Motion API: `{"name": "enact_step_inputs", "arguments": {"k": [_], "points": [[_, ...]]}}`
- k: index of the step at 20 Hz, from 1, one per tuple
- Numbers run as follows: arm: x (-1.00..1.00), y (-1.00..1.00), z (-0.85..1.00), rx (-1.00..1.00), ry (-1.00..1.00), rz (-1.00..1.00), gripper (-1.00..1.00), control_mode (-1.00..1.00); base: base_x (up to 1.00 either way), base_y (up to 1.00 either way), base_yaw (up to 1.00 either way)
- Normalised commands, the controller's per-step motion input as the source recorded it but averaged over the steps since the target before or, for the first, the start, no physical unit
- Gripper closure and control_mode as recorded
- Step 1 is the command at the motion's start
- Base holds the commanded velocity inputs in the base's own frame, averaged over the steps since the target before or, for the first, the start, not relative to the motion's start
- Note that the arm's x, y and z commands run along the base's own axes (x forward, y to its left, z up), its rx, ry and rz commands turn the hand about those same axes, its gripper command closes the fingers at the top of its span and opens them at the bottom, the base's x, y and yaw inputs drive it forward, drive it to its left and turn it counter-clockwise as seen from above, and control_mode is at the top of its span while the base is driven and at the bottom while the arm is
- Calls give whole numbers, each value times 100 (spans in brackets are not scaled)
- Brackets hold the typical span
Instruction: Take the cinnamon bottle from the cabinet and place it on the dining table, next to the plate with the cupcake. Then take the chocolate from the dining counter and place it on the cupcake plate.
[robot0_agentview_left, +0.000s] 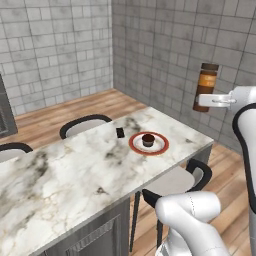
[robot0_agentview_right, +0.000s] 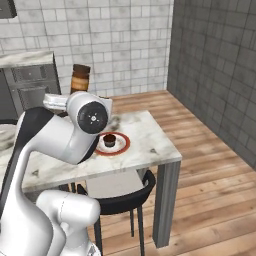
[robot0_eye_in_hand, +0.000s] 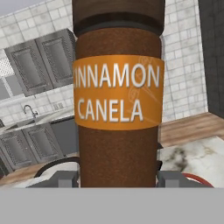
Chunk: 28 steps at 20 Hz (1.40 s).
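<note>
My gripper is shut on the cinnamon bottle, a tall brown bottle with a dark cap and orange label. It hangs upright in the air, above and to the right of the dining table's far end. On that end lies the red-rimmed plate with the small dark cupcake on it. The chocolate, a tiny dark block, lies just left of the plate. In the hand view the bottle stands between both fingertips. The cabinet is in view behind the bottle.
Black-backed chairs stand along the table's far side, and another chair is tucked under the near side. Grey brick walls close the corner behind the table. The kitchen counter with grey drawers is at the back left.
</note>
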Motion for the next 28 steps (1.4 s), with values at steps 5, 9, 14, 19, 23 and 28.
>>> {"name": "enact_step_inputs", "arguments": {"k": [5,9,14,19,23,28], "points": [[0,0,0,0,0,0,100,100,0,0,0],[0,0,0,0,0,0,100,100,0,0,0],[0,0,0,0,0,0,100,100,0,-5,0],[8,-14,-11,0,3,0,100,-100,4,-12,0],[30,-50,-30,0,2,1,100,-100,0,0,0],[38,-50,-37,0,0,6,100,-100,0,0,0]]}}
